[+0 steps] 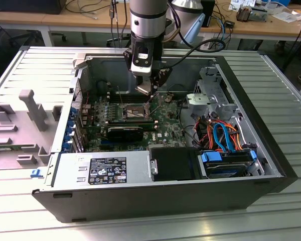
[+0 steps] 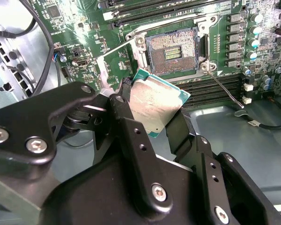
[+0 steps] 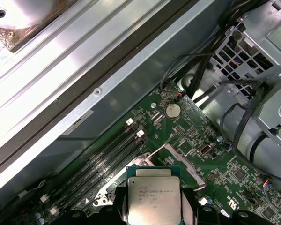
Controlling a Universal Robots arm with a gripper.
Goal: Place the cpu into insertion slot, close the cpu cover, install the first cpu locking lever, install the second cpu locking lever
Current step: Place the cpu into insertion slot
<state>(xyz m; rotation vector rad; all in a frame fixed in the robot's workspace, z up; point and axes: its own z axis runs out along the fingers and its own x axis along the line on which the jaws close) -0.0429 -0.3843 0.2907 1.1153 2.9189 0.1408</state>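
The gripper (image 2: pixel 152 112), jaws clamped on the cpu (image 2: pixel 155 104), holds it tilted, clear of the open slot (image 1: pixel 135 110), at about one o'clock from it in the exterior view.

A small flat square cpu (image 3: pixel 153 197) with a dull silver metal top and green rim sits clamped between the fingers of the black gripper (image 3: pixel 153 208), over the green circuit board (image 3: pixel 234 178). Long black memory slots (image 3: pixel 103 164) run beside it. A round silver coin cell (image 3: pixel 172 110) lies near black cables (image 3: pixel 196 79), and behind them all stands the grey sheet-metal case wall (image 3: pixel 131 89).
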